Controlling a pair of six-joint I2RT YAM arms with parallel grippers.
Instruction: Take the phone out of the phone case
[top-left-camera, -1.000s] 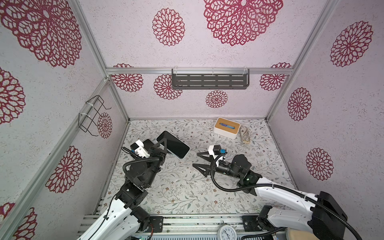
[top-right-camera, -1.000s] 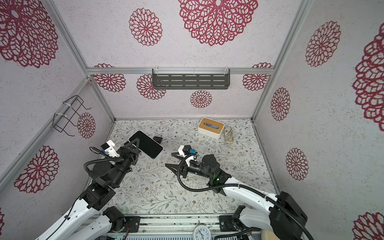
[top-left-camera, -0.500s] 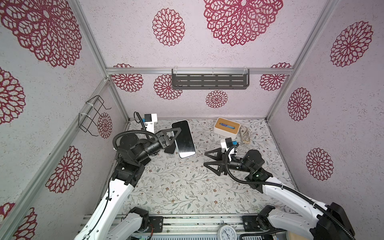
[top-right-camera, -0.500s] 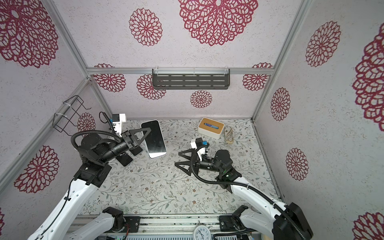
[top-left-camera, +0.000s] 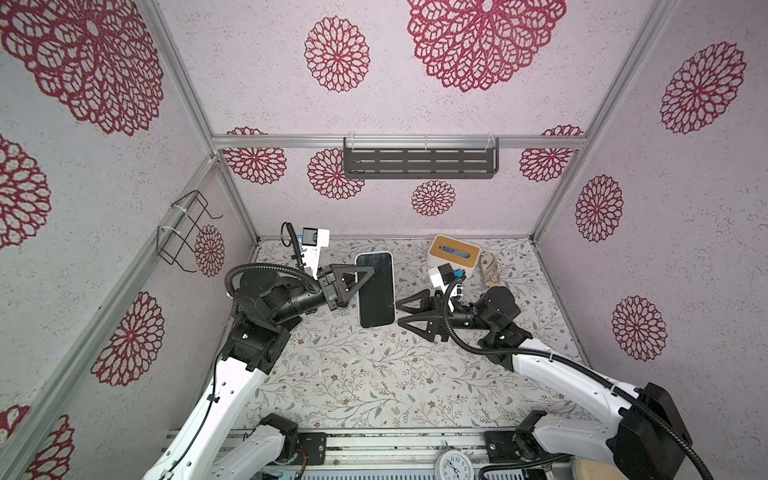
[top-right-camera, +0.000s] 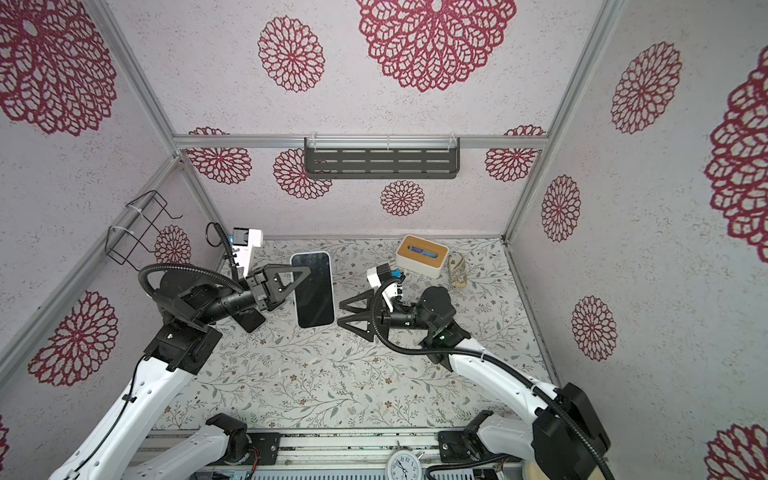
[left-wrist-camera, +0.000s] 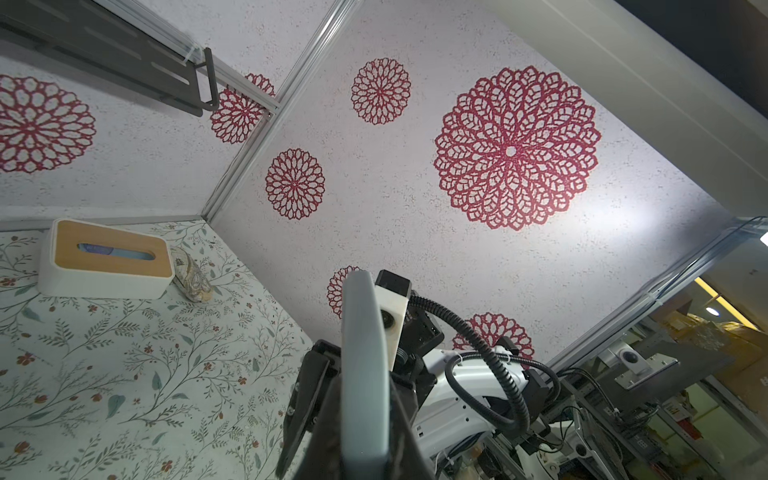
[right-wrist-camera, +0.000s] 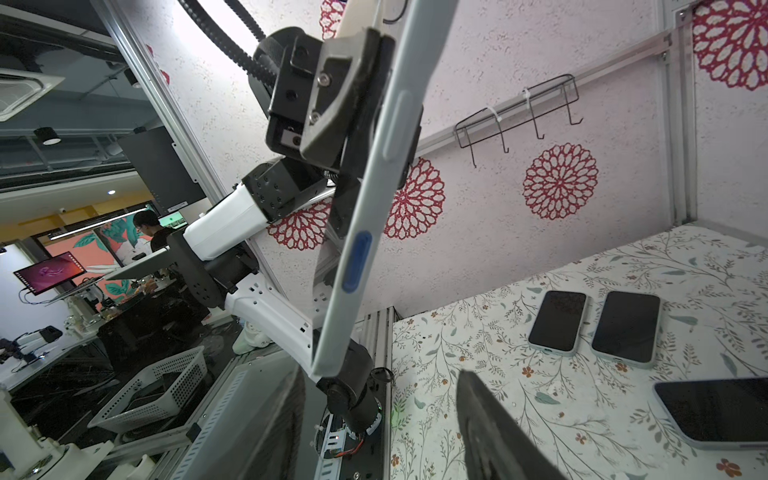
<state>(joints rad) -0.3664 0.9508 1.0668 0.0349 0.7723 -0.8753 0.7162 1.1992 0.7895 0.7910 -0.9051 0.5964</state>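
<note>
The black-screened phone (top-left-camera: 376, 291) sits fully inside its pale blue phone case (right-wrist-camera: 376, 195). The pair is held up off the floral-print table cover (top-left-camera: 353, 374), on the left-arm side of the white tissue box with a wooden lid (top-left-camera: 453, 254) and slightly nearer the arm bases than that box. In both top views the phone (top-right-camera: 312, 289) shows its screen to the camera, its long sides running away from the bases.

The left gripper (top-left-camera: 362, 281) is clamped tight on the long edge that faces away from the box. One black triangular finger lies over the screen and the other sits under the case's back, as the right wrist view shows edge-on. The left wrist view sees the case (left-wrist-camera: 365, 365) as a narrow pale strip rising from between those fingers.

The right gripper (top-left-camera: 398, 316) hangs on the near side of the box, its fingers spread partway with nothing between them. Its tips point at the phone's box-side long edge and sit just beside it; whether they touch the case cannot be told. In the right wrist view its fingers (right-wrist-camera: 490, 424) are blurred dark shapes.

A small beige patterned pouch (top-left-camera: 490, 269) lies against the end of the box away from the phone. A grey slotted metal shelf (top-left-camera: 419, 163) hangs on the back wall above the box. Three more dark-screened phones (right-wrist-camera: 559, 320) lie flat on the cover, on the far side of the held phone from the box.
</note>
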